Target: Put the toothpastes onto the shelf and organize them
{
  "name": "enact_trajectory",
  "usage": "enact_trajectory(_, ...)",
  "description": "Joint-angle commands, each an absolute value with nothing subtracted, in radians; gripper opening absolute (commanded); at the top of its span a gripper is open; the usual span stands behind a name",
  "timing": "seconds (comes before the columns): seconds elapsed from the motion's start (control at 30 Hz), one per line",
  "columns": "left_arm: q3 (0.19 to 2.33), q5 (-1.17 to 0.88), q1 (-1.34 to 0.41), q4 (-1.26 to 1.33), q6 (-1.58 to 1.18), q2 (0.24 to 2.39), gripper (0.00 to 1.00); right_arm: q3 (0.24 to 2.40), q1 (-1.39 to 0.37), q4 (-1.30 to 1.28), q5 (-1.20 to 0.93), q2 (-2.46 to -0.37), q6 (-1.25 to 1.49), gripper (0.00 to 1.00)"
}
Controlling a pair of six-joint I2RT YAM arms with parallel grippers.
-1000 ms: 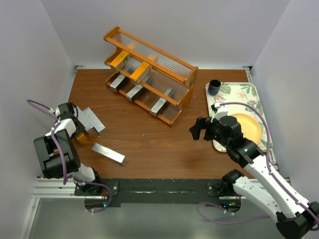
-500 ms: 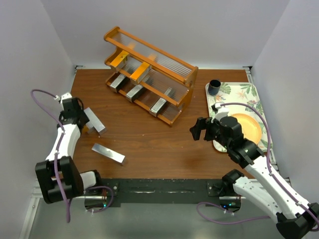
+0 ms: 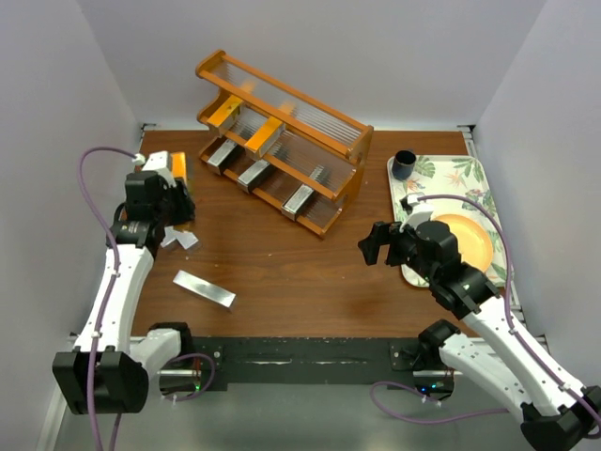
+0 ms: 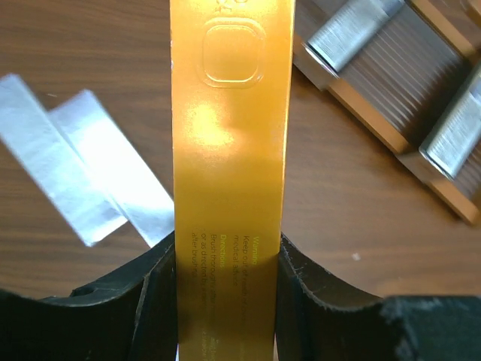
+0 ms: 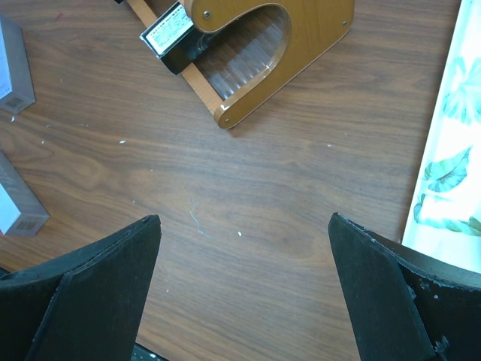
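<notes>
the orange-brown wooden stepped shelf with clear ribbed panels (image 3: 282, 141) stood at the far middle of the dark wooden table (image 3: 300, 272), holding three shiny silver cartons (image 3: 254, 174) on its lowest tier and two orange cartons (image 3: 266, 132) on a tier above. the left gripper (image 3: 165, 190) hung just beside the shelf's left end, far nearer to it than the right gripper (image 3: 376, 242), whose fingers were spread wide on nothing, well apart by the leaf-patterned tray (image 3: 470, 174). the left fingers (image 4: 150, 293) were clenched on the near end of a bright orange slim carton (image 4: 229, 150), its long axis running straight out from the jaws, with the shelf ahead and to the right in the wrist view. two loose silver cartons (image 4: 83, 173) lay on the table to its left. the small yellow print near the fingers seemed to read "warning" and "direction"; no brand could be made out.
</notes>
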State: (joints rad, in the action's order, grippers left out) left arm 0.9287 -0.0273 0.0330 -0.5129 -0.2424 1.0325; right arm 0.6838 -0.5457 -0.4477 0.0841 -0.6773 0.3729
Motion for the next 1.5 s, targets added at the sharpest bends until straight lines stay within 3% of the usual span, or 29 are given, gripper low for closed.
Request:
enact_trajectory(0.0, 0.991, -0.181, -0.044, -0.592, -0.213, 0.999, 0.25, 0.686, -0.546, -0.417, 0.089, -0.658, 0.36, 0.98)
enact_trajectory(0.4, 1.107, -0.268, -0.276, -0.742, -0.21, 1.045, 0.25, 0.686, -0.546, -0.416, 0.097, -0.65, 0.36, 0.98)
enact_trajectory(0.67, 1.27, -0.173, -0.498, -0.736, -0.209, 1.225, 0.24, 0.684, -0.546, -0.419, 0.109, -0.638, 0.362, 0.98)
enact_trajectory(1.47, 2.022, -0.089, -0.568, -0.841, -0.046, 1.923, 0.26, 0.672, -0.546, -0.433, 0.258, -0.557, 0.383, 0.98)
